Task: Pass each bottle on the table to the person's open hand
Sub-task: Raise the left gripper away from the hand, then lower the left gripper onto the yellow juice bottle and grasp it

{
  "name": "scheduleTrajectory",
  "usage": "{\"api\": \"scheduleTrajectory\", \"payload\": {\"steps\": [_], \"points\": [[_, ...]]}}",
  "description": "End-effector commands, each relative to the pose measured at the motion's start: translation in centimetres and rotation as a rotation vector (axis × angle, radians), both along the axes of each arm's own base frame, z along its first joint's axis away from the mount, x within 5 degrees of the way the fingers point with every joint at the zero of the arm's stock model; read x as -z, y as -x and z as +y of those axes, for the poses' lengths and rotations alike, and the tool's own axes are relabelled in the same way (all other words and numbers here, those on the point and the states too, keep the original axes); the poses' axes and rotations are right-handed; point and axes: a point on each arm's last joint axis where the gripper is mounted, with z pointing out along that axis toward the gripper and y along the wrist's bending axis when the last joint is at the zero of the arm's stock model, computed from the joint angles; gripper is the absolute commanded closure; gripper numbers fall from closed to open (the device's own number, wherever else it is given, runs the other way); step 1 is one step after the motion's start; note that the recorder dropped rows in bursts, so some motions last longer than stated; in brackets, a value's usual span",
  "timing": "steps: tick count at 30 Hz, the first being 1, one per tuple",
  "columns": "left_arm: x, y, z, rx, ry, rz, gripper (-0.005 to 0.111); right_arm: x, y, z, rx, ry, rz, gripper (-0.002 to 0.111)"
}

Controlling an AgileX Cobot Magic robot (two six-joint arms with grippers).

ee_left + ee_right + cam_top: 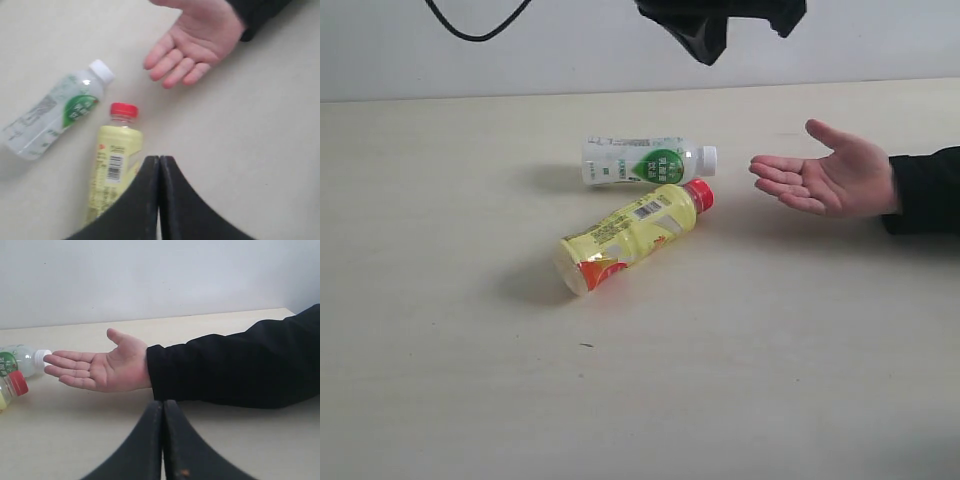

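Observation:
Two bottles lie on their sides on the table (440,380). One is yellow-labelled with a red cap (630,235) (114,172) (11,387). The other is white-and-green-labelled with a white cap (645,161) (57,115) (20,360), just behind it. A person's open hand (825,175) (195,47) (100,369) rests palm up to the right of the bottle caps, holding nothing. My left gripper (159,159) is shut and empty, above the yellow bottle. My right gripper (163,403) is shut and empty, near the person's forearm. In the exterior view only my left gripper's fingertips show.
A black-sleeved arm (925,190) (235,365) reaches in from the right edge. A dark part of an arm (720,22) hangs at the top of the exterior view, and a black cable (470,30) loops at the top left. A pale wall stands behind the table.

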Motion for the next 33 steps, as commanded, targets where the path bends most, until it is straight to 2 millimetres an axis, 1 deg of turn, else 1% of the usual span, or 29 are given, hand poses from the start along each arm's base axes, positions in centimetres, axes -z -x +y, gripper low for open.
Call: {"api": "scheduleTrajectory", "payload": {"steps": [1, 4, 5, 6, 8, 9, 10, 13, 15, 16, 17, 18, 19, 20, 23, 24, 30, 33], "points": [[1.9, -1.1, 0.4, -0.052, -0.086, -0.023, 0.107, 0.1, 0.0, 0.0, 0.005, 0.003, -0.006, 0.108], [3.6, -1.6, 0.1, -0.015, -0.153, -0.028, 0.107, 0.1, 0.0, 0.0, 0.005, 0.003, -0.006, 0.108], [4.5, -2.2, 0.1, -0.021, -0.206, -0.056, 0.107, 0.1, 0.0, 0.0, 0.005, 0.003, -0.006, 0.108], [4.8, -2.5, 0.2, -0.024, -0.231, -0.071, 0.106, 0.1, 0.0, 0.0, 0.005, 0.003, -0.006, 0.108], [5.8, -3.2, 0.1, -0.022, -0.29, -0.098, 0.099, 0.1, 0.0, 0.0, 0.005, 0.003, -0.006, 0.108], [6.6, -3.5, 0.0, -0.01, -0.319, -0.102, 0.09, 0.1, 0.0, 0.0, 0.005, 0.003, -0.006, 0.108], [6.8, -3.5, -0.1, 0.002, -0.328, -0.101, 0.085, 0.1, 0.0, 0.0, 0.005, 0.003, -0.006, 0.108], [8.5, -3.8, -0.6, 0.029, -0.349, -0.07, 0.065, 0.1, 0.0, 0.0, 0.005, 0.003, -0.003, 0.108], [9.3, -3.9, -0.8, 0.032, -0.359, -0.054, 0.045, 0.1, 0.0, 0.0, 0.005, 0.003, -0.003, 0.108], [10.2, -4.0, -1.0, 0.033, -0.368, -0.037, 0.024, 0.1, 0.0, 0.0, 0.005, 0.003, -0.003, 0.108], [10.8, -4.1, -1.1, 0.033, -0.374, -0.028, 0.015, 0.1, 0.0, 0.0, 0.005, 0.003, -0.003, 0.108], [11.8, -4.3, -1.3, 0.036, -0.389, -0.014, 0.006, 0.1, 0.0, 0.0, 0.005, 0.003, -0.003, 0.108], [12.3, -4.3, -1.4, 0.033, -0.392, -0.002, 0.004, 0.1, 0.0, 0.0, 0.005, 0.003, -0.003, 0.108], [13.3, -4.5, -1.6, 0.017, -0.397, 0.02, 0.003, 0.1, 0.0, 0.0, 0.005, 0.003, -0.003, 0.108], [14.7, -4.4, -1.9, 0.017, -0.395, 0.059, 0.003, 0.1, 0.0, 0.0, 0.005, 0.003, -0.003, 0.108], [15.4, -4.4, -2.0, 0.019, -0.404, 0.075, 0.003, 0.1, 0.0, 0.0, 0.005, 0.003, -0.003, 0.108], [18.4, -4.1, -1.7, 0.033, -0.467, 0.137, 0.003, 0.1, 0.0, 0.0, 0.005, 0.003, -0.003, 0.108], [19.6, -3.9, -1.4, 0.042, -0.497, 0.16, 0.003, 0.1, 0.0, 0.0, 0.005, 0.003, -0.003, 0.108]]}}
